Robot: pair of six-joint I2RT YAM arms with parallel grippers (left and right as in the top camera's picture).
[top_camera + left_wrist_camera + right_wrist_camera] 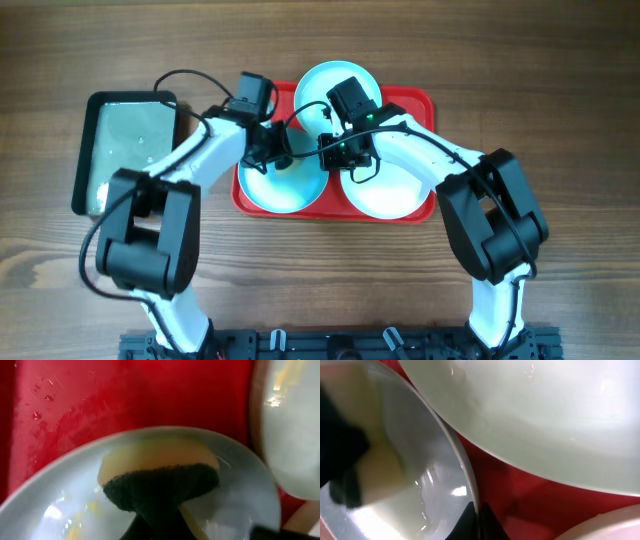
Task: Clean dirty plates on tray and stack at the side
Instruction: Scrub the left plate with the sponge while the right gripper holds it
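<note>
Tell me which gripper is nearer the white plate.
Right. The right gripper sits at the white plate's edge, its fingers on the neighbouring aqua plate; the left gripper, holding a sponge, is farther off over that aqua plate.

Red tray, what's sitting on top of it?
Three plates: back aqua plate, left aqua plate, white plate. The left gripper holds a sponge over the left one. Arms hide the tray's middle, so anything there is unseen.
</note>
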